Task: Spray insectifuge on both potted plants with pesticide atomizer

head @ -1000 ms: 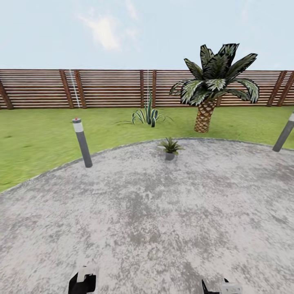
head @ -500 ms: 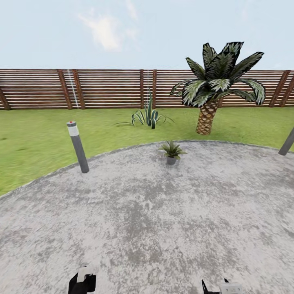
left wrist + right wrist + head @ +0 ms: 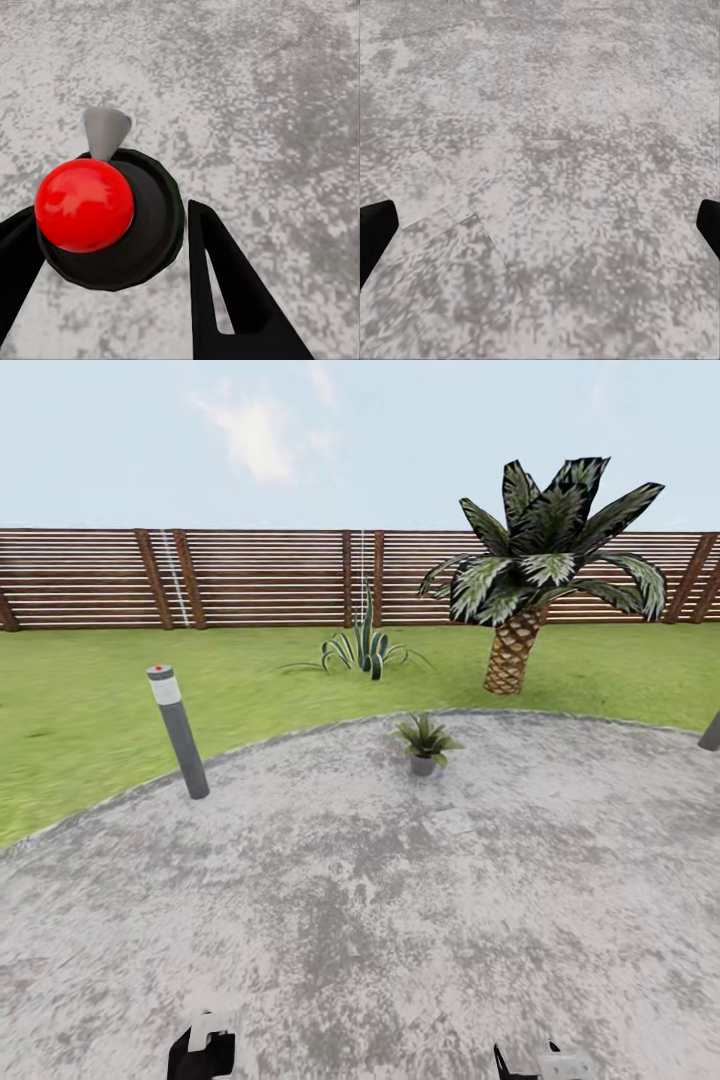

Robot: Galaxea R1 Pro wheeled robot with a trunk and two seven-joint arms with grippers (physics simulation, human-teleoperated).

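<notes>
1. In the left wrist view our left hand (image 3: 112, 285) is clenched on the pesticide atomizer (image 3: 112, 225): one dark finger (image 3: 225, 292) presses its round dark body on one side and a second finger sits against the other side.
2. We look down on the atomizer's top, where a glossy red ball (image 3: 84, 204) sits over the dark body and a pale grey nozzle (image 3: 105, 131) points away from the hand.
3. Beneath it lies mottled grey paving (image 3: 262, 90).
4. In the right wrist view our right hand (image 3: 540, 232) is released, its two dark fingertips (image 3: 375, 232) wide apart at the frame's edges with bare paving between them.
5. In the head view both hands show at the lower edge, left (image 3: 202, 1050) and right (image 3: 545, 1063), over the paved circle (image 3: 380, 900).
6. Well ahead, one potted plant (image 3: 424, 743) stands on the paving near its far rim.
7. A grey bollard light (image 3: 178, 730) stands at the paving's left edge.
8. Beyond, on the lawn (image 3: 90, 700), grow a striped agave (image 3: 365, 645) and a palm (image 3: 535, 575).
9. The wooden fence (image 3: 260, 578) closes the garden behind them.
</notes>
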